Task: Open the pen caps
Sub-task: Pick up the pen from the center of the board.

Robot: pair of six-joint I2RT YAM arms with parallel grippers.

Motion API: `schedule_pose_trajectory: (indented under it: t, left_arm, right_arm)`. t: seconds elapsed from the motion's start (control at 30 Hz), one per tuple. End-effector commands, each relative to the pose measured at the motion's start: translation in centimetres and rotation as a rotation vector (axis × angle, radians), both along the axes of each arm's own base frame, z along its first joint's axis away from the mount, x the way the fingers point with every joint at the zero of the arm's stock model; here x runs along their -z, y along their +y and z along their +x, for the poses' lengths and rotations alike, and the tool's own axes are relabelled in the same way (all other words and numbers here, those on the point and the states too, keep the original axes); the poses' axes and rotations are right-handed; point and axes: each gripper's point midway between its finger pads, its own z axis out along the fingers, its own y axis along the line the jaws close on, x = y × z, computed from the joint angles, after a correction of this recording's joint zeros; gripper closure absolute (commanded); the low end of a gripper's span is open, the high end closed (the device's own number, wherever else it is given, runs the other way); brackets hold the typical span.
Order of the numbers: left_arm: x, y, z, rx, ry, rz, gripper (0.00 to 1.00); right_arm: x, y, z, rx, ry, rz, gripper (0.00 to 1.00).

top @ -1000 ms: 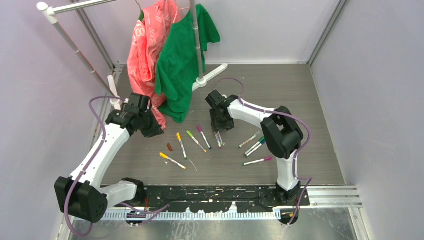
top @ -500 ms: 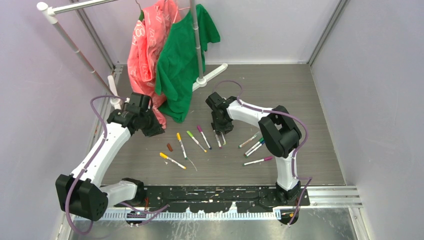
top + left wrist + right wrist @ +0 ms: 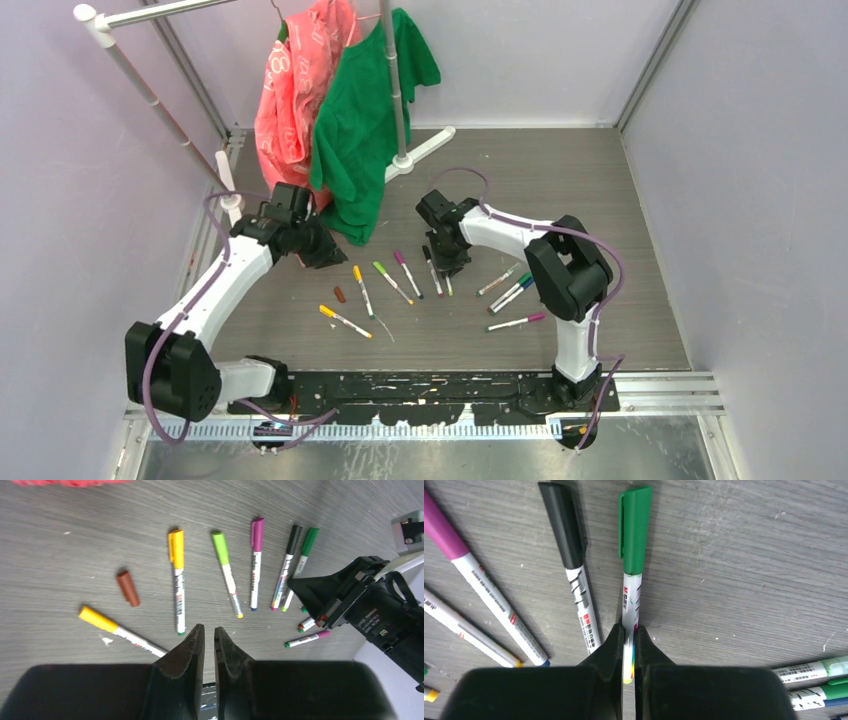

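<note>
two fingers of the right gripper (image 3: 628,645) pinch the white barrel of the green-capped pen (image 3: 630,595), which lies flat on the grey table (image 3: 734,555) with its green cap (image 3: 634,530) on, pointing away from the wrist. just left of it lies the black-capped pen (image 3: 574,580), capped and untouched. the left gripper (image 3: 209,635) hangs above the table, fingers all but pressed together, a thin slit between them and nothing in it. beyond it lie a loose brown cap (image 3: 128,588), the yellow-capped pen (image 3: 177,580), the light-green-capped pen (image 3: 226,572) and the magenta-capped pen (image 3: 256,560), side by side, apart from each other
</note>
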Motion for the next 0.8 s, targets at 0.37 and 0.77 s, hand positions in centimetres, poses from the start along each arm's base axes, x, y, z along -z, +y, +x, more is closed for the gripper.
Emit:
schedule_pose_trajectory:
  t: [0.37, 0.77]
  left_arm:
    - [-1.1, -11.3, 4.9, 0.125, -0.072, -0.517, 0.73]
    - [-1.1, -16.8, 7.9, 0.177, -0.082, -0.698, 0.71]
  right_arm:
    - [-10.5, 4.2, -1.0, -0.096, -0.082, 0.309, 0.99]
    - [-12.0, 6.8, -3.2, -0.132, -0.021, 0.461, 0.99]
